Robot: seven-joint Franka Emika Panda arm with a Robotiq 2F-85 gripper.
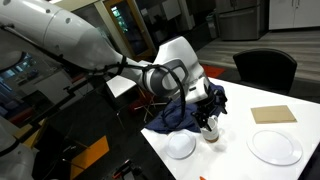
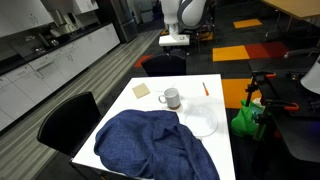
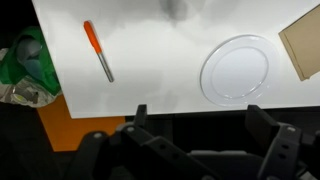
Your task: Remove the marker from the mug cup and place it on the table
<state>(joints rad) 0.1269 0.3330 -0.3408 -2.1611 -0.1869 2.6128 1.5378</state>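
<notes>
The red-orange marker [image 3: 98, 50] lies flat on the white table [image 3: 160, 50] in the wrist view, up and to the left of my gripper [image 3: 200, 120]. The gripper is open and empty, and its fingers hang over the table's near edge. In an exterior view the marker [image 2: 205, 89] lies on the table [image 2: 190, 88] to the right of the white mug [image 2: 170, 98], apart from it. The mug [image 1: 209, 128] also stands by the blue cloth in an exterior view. The mug is out of the wrist view.
A white plate [image 3: 237, 68] and a tan square [image 3: 305, 45] lie on the table. A blue cloth [image 2: 150, 145] covers the near half, with a plate [image 2: 201, 122] beside it. A green bag [image 3: 30, 60] sits beyond the table edge. Dark chairs [image 2: 163, 64] stand around.
</notes>
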